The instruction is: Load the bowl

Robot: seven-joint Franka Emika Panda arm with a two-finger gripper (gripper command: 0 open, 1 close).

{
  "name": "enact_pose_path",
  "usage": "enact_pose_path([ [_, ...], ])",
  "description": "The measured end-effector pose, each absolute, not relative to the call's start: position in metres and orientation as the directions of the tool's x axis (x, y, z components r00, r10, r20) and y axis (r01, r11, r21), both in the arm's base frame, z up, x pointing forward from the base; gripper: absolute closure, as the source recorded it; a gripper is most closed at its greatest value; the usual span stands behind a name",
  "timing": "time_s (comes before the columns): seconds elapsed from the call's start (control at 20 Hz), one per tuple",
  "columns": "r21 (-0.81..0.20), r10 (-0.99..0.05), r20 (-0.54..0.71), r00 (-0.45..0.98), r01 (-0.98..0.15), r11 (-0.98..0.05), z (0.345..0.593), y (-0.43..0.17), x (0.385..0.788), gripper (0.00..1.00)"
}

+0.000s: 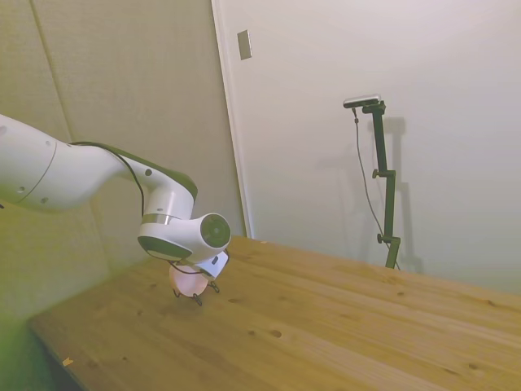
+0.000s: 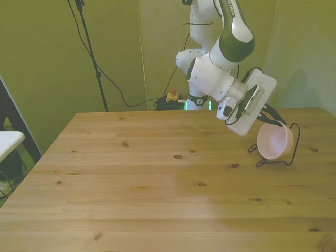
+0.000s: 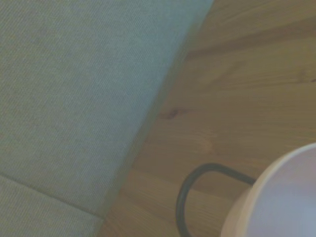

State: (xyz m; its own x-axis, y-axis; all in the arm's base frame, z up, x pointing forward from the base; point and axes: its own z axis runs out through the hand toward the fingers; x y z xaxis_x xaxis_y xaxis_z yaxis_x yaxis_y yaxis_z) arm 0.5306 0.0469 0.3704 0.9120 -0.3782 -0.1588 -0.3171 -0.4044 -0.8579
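Observation:
The pale pink bowl (image 2: 274, 143) stands tipped on its side in a thin black wire rack (image 2: 294, 137), near the table's edge on the front view's right. My gripper (image 2: 274, 122) reaches down onto the bowl's upper rim, its dark fingers (image 2: 277, 118) shut on it. In the side view the bowl (image 1: 189, 283) shows just below the wrist, with the rack's feet (image 1: 196, 299) on the wood. The wrist view shows the bowl's rim (image 3: 276, 202) and a loop of the rack's wire (image 3: 183, 197) from close by.
The wooden table (image 2: 157, 178) stretches toward the front view's left. Beside the rack, a grey-green wall panel (image 3: 74, 98) lies just past the table's edge (image 3: 148, 148). A white surface (image 2: 8, 140) pokes in at the front view's far left.

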Motion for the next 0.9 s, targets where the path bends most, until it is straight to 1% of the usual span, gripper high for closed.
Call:
enact_pose_path([
  [0.3, -0.865, -0.377, -0.154, 0.914, -0.309, -0.396, 0.371, 0.048, 0.529, 0.0],
  [0.5, -0.87, -0.378, -0.148, 0.914, -0.302, -0.389, 0.378, 0.044, 0.519, 0.0],
  [0.7, -0.873, -0.397, -0.127, 0.909, -0.293, -0.391, 0.398, 0.025, 0.502, 0.0],
  [0.9, -0.847, -0.433, -0.127, 0.892, -0.325, -0.421, 0.425, 0.003, 0.479, 0.0],
])
